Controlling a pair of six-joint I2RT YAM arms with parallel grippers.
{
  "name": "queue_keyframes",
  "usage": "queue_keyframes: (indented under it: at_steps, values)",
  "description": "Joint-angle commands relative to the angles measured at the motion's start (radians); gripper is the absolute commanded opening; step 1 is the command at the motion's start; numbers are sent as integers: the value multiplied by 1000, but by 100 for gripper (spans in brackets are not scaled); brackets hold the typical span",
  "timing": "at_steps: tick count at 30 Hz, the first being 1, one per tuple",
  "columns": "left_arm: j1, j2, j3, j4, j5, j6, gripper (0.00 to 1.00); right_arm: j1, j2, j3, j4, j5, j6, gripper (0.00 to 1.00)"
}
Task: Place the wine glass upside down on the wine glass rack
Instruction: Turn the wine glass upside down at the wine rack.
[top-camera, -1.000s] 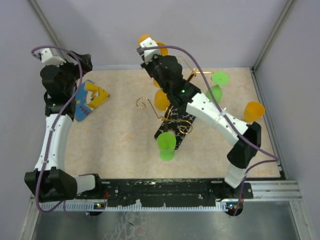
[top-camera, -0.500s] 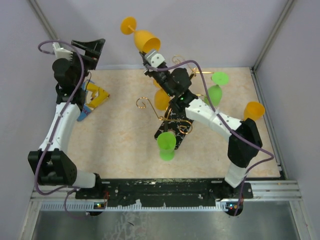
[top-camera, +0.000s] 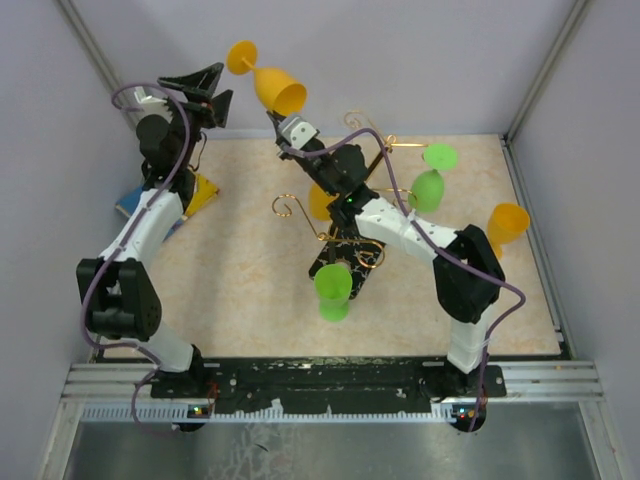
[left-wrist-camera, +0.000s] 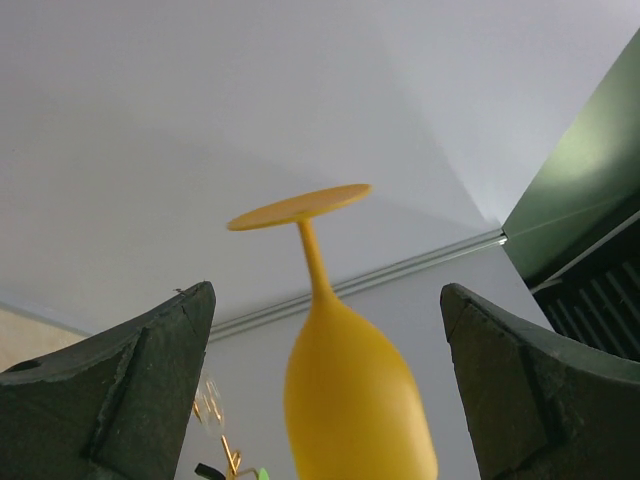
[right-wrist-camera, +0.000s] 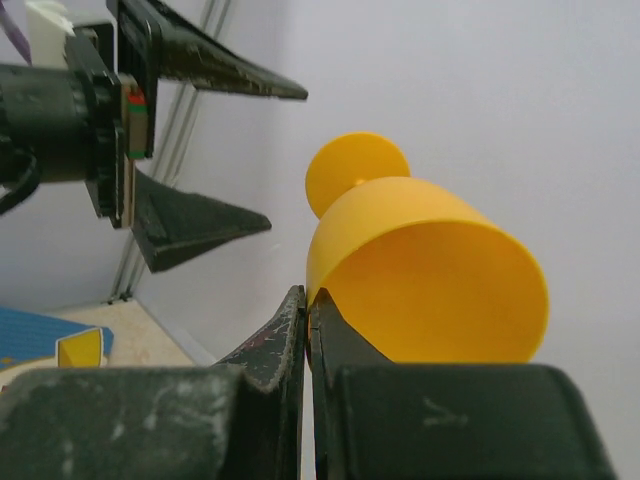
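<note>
Pale grey walls (top-camera: 400, 60) closed in a beige marbled bench (top-camera: 240, 280). On it stood the rack (top-camera: 345, 262), thin gold wire with curled ends on a black, white-veined base, set at a slant near the middle.

The right arm reached over the rack, covering part of it. Its tool (top-camera: 283, 125) was high at the back wall, clenched on the rim of the glass (top-camera: 278, 90). The glass was opaque orange plastic with a rounded bowl, a short stem and a flat round foot. It was in the air behind and above the rack, well apart from it, tilted with its foot up and to the left and its mouth towards the right tool.

The left tool (top-camera: 218, 88) was raised just beside the foot, its fingers (left-wrist-camera: 110, 400) spread wide and holding nothing. In the left wrist view the glass showed between them, not touching.

A second orange glass (top-camera: 322, 200) sat among the gold wires, half hidden under the right arm. A green glass (top-camera: 333, 290) was at the base's near end, another green one (top-camera: 428, 188) hung on the right of the rack, and a third orange one (top-camera: 508, 222) was at the bench's right edge. A blue and yellow box (top-camera: 195, 192) lay far left.
</note>
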Motion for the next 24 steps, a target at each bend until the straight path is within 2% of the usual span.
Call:
queue_keyframes:
  at_steps: [1,15,24]
  values:
    - [-17,40,62,65,34,-71,98,-5,9,74,119,-32,-3,0]
    - [-33,91,75,156,53,-105,74,26,48,141,-21,-66,-85,0]
    - [-42,112,84,150,61,-107,63,41,36,124,-10,-98,-72,0]
